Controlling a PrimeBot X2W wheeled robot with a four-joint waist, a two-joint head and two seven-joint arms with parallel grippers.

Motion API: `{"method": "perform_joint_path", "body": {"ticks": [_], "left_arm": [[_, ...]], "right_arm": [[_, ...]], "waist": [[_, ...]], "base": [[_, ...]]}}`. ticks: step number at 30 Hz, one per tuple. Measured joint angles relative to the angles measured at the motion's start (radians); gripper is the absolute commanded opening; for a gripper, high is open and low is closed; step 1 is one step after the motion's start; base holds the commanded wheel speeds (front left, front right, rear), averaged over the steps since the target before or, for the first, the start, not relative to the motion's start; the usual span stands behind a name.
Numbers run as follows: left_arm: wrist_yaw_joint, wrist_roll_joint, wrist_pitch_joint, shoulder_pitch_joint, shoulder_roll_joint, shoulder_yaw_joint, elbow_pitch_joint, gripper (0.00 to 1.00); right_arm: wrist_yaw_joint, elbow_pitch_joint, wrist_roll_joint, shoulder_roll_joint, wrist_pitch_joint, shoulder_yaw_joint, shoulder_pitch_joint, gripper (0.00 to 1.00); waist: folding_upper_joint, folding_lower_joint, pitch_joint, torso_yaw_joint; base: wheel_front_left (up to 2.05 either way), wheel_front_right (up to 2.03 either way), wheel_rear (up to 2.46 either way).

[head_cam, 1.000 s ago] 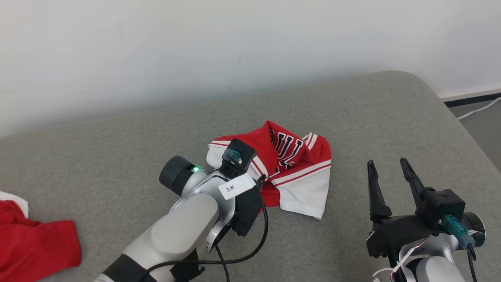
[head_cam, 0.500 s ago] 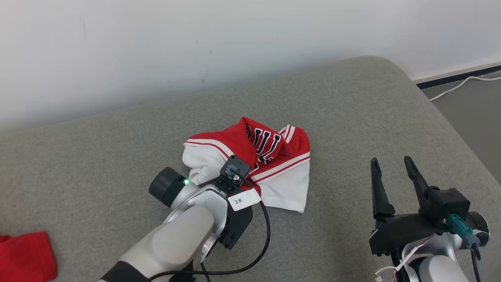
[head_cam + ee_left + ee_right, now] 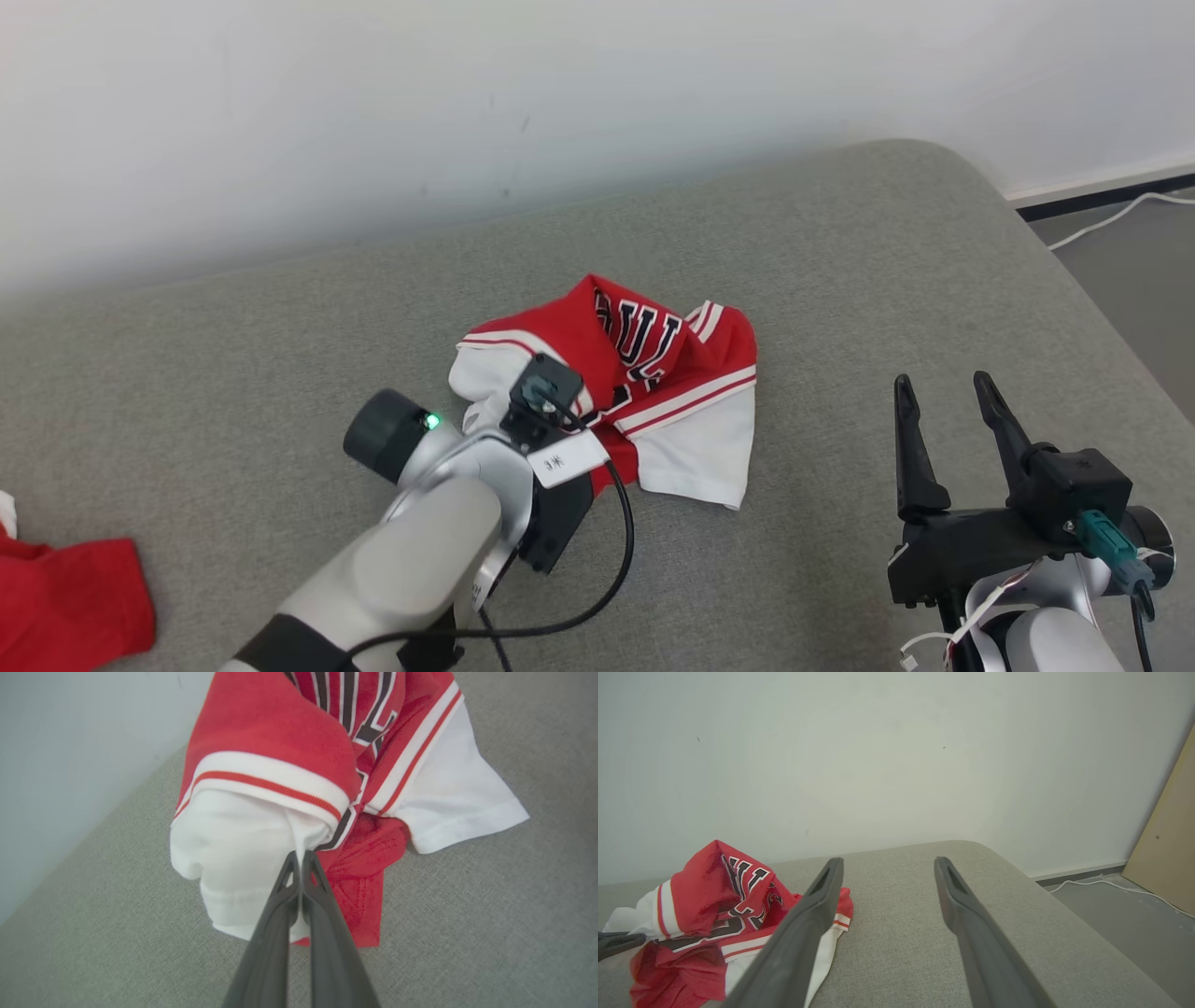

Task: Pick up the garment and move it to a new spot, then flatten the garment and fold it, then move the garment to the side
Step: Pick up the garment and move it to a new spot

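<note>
The garment (image 3: 672, 373) is a crumpled red and white jersey with dark lettering, lying mid-way across the grey cushion (image 3: 840, 280). In the left wrist view my left gripper (image 3: 299, 855) is shut, its fingertips pinching a fold of the garment's (image 3: 271, 732) white fabric at the near edge. From the head, my left wrist (image 3: 551, 439) covers that spot. My right gripper (image 3: 941, 383) stands open and holds nothing, to the right of the garment and apart from it. The right wrist view has the garment (image 3: 700, 891) at lower left, beyond the open right gripper (image 3: 888, 861).
A second red cloth (image 3: 65, 597) lies at the cushion's near left corner. A pale wall (image 3: 560, 112) runs right behind the cushion. Past the cushion's rounded right end are floor and a white cable (image 3: 1111, 215). A wooden board (image 3: 1167, 835) leans at far right.
My left gripper has gone from open to shut on the garment's white fold. The head camera has shifted a little. The right gripper has stayed open in place.
</note>
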Motion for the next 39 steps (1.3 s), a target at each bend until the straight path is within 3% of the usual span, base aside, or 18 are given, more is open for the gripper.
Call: {"method": "perform_joint_path", "body": {"ticks": [14, 29, 39], "left_arm": [[0.010, -0.033, -0.192, -0.191, -0.001, 0.158, -0.124, 0.00], [0.017, 0.055, -0.228, -0.340, 0.089, 0.234, -0.169, 0.00], [0.018, 0.107, -0.204, -0.399, 0.102, 0.228, -0.236, 0.00]], "right_arm": [[0.000, 0.019, 0.000, 0.002, -0.004, 0.015, 0.000, 1.00], [0.000, 0.020, 0.006, 0.003, -0.005, 0.010, 0.015, 1.00], [0.000, 0.024, 0.006, 0.006, -0.004, 0.050, 0.031, 1.00]], "waist": [[0.0000, 0.0000, -0.026, 0.044], [0.0000, 0.0000, -0.059, 0.058], [-0.0001, 0.0000, -0.067, 0.054]], "base": [[0.00, 0.00, 0.00], [0.00, 0.00, 0.00], [0.00, 0.00, 0.00]]}}
